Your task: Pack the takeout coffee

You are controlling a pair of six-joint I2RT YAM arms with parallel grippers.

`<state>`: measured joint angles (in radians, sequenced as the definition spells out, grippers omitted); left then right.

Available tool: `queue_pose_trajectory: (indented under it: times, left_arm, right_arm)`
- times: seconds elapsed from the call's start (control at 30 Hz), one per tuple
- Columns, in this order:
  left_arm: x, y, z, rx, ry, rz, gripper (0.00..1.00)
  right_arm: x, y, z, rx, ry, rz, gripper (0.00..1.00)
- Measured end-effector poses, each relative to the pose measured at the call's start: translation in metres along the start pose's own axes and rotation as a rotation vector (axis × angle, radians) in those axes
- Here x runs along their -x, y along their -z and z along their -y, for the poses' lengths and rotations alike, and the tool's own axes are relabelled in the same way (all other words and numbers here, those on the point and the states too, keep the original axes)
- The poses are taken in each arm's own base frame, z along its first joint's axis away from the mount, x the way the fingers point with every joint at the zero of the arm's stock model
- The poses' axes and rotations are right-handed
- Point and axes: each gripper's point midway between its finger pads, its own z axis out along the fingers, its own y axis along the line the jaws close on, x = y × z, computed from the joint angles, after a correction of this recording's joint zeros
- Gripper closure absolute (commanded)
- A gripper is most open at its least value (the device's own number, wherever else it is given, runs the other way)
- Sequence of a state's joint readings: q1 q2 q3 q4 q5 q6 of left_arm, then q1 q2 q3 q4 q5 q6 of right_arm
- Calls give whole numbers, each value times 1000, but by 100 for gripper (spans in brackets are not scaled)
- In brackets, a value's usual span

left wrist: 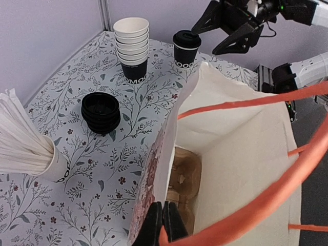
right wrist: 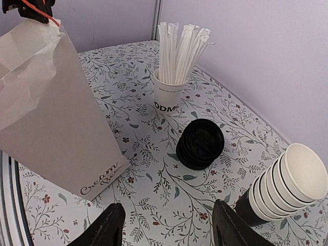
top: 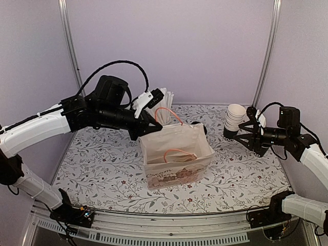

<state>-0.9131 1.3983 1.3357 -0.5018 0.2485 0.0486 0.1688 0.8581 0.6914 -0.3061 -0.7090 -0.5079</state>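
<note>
Floral-print table: takeout coffee stands upright to the right of the paper bag, near the cup stack. Right gripper, jaws parted and empty, hangs with its fingertips just left of the lid; judged the nearer arm. Left gripper is clamped on the bag's rim.

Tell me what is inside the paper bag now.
Inside the paper bag lies a brown cardboard insert on the bottom, no cup visible. The takeout coffee stands outside, on the table. The bag's near wall hides part of the floor.

We note white shells on left arm and right arm, black joints behind each gripper. Black cable loops behind left gripper. Our right gripper fingers matte black, tapered.
</note>
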Motion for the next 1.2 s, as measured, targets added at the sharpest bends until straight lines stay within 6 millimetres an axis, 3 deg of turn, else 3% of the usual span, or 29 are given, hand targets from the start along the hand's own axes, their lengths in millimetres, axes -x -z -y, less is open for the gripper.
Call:
queue_pose_trajectory:
  times: [0.13,0.47,0.57,0.73,0.83,0.93,1.0,1.07,1.2]
  left_arm:
    - [9,2,-12,7,15,20,64]
    - [24,13,-29,65,-9,50,48]
    - [27,28,-34,116,-36,56,42]
    - [33,80,-53,286,-58,130,5]
    - [11,114,-85,456,-10,176,0]
    - [-30,137,-133,635,102,174,0]
    - [-60,141,-163,721,184,155,0]
    - [-88,139,-179,768,246,126,4]
    - [-130,127,-188,780,323,82,14]
  right_arm:
    - [0,0,0,-1,0,0,39]
    - [-2,-1,1,0,-4,-6,38]
    - [-4,-3,2,0,-9,-12,38]
    - [-6,-3,4,-10,-11,-21,29]
    - [-7,-4,5,-15,-14,-28,24]
    - [-9,-5,8,-24,-17,-36,23]
    - [-7,-6,13,-32,-26,-51,25]
    - [2,-8,24,-48,-37,-75,31]
    - [49,-15,70,-112,-33,-111,46]
